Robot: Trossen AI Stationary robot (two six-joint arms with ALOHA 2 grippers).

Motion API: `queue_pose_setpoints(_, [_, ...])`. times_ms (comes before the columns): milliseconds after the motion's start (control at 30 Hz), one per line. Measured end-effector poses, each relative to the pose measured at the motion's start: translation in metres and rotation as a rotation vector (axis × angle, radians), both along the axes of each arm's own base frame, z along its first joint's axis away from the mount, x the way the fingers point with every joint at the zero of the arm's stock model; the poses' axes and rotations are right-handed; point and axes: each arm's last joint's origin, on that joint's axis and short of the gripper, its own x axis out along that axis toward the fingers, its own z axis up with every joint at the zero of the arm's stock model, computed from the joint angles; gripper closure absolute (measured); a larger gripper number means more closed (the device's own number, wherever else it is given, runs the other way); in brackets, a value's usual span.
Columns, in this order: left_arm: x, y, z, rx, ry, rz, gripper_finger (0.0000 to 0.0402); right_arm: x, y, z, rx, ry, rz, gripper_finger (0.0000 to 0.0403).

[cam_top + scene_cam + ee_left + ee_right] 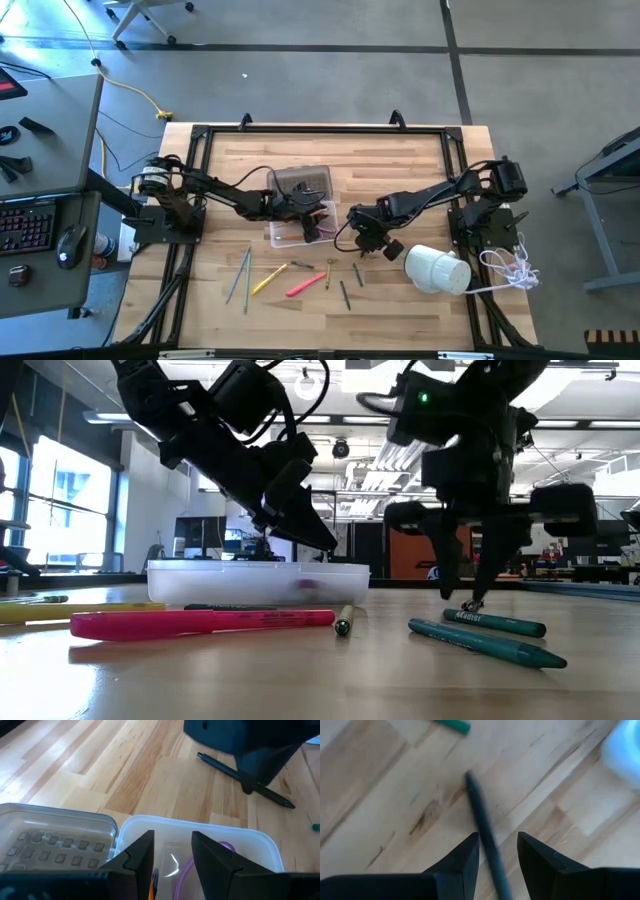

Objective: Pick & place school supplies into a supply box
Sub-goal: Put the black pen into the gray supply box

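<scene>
We see the left pincer [308, 222] hanging over the supply box [285, 234], its fingers [137, 857] parted with nothing between them; inside the clear box a purple loop, the scissors [187, 870], lies on the bottom, and the ribbed lid [300, 183] lies just beside the box on the worktop [420, 170]; the box sits near the worktop's middle. The right pincer [368, 243] stands just beside the box, low over a dark pen [487, 842]; its fingers [465, 857] are spread to either side of the pen, and we cannot tell whether they touch it. The remaining school supplies lie loose on the worktop nearer the front edge: a pink marker [305, 284], a yellow pencil [268, 279], green pencils [240, 275] and two teal pens [495, 622]; a white cylinder [437, 269] and a white cord [510, 268] rest near the right arm's base.
</scene>
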Motion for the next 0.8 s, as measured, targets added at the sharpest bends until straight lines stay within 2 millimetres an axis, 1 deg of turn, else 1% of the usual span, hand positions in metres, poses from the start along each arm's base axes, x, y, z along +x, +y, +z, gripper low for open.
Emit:
queue_pose_setpoints(233, [0.000, 0.000, 0.002, 0.007, -0.011, 0.009, 0.0234, 0.003, -0.005, -0.015, 0.021, 0.050, -0.006, 0.0284])
queue_pose_setpoints(367, [-0.004, 0.003, 0.011, 0.071, -0.011, 0.103, 0.0234, 0.005, -0.008, -0.017, 0.017, 0.046, -0.016, 0.0289])
queue_pose_setpoints(467, [-0.011, 0.006, 0.028, 0.112, -0.005, 0.168, 0.0234, 0.005, -0.011, -0.015, 0.021, 0.037, -0.026, 0.0311])
queue_pose_setpoints(533, [-0.020, 0.007, 0.040, 0.139, 0.045, 0.197, 0.0234, 0.005, -0.014, -0.016, 0.022, 0.033, -0.035, 0.0335])
queue_pose_setpoints(600, [-0.025, 0.008, 0.058, 0.168, 0.068, 0.234, 0.0234, 0.005, -0.017, -0.016, 0.027, 0.035, -0.052, 0.0363])
queue_pose_setpoints(667, [-0.036, 0.009, 0.073, 0.191, 0.121, 0.281, 0.0234, 0.005, -0.019, -0.016, 0.043, 0.034, -0.064, 0.0388])
queue_pose_setpoints(733, [-0.042, 0.011, 0.089, 0.186, 0.129, 0.352, 0.0234, 0.006, -0.020, -0.014, 0.062, 0.024, -0.073, 0.0392])
queue_pose_setpoints(800, [-0.054, 0.012, 0.100, 0.195, 0.185, 0.419, 0.0234, 0.007, -0.020, -0.013, 0.073, 0.018, -0.108, 0.0381])
